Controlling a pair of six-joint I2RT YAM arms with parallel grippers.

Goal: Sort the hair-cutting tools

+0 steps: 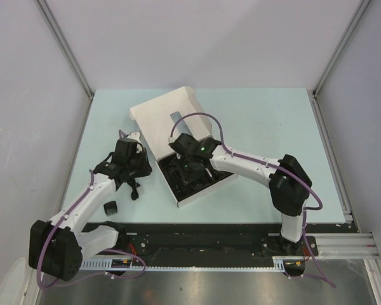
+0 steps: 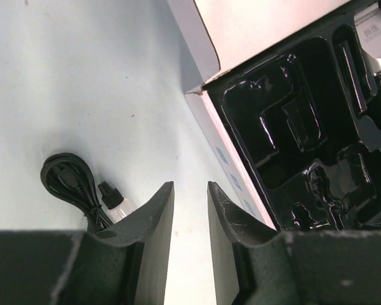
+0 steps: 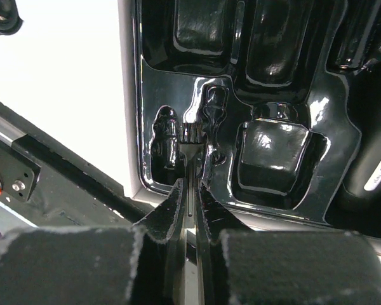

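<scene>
**Reader:** Right wrist view. Why is your right pincer so low over the black tray?

**Arm:** I hold the thin brush there. My two fingers are pressed together on its handle, with the bristle end pointing away from me. It hangs above the narrow moulded slot at the near edge of the tray. I keep the handle in line with that slot, since I judge a recess this slim takes the brush only lengthwise.

**Reader:** And the silver body at the right edge of that view?

**Arm:** That looks like the clipper, lying in the long compartment on the tray's right side. The square and rounded recesses between it and the brush show only bare gloss.

**Reader:** Left wrist view. What is your left pincer doing?

**Arm:** Nothing is in it. Its fingers stand narrowly parted and the table shows through the gap. It waits to the left of the white box, beside the coiled cable, which lies on the table outside the tray. I judge the cable a likely later pick, so waiting close to it is sensible.
</scene>
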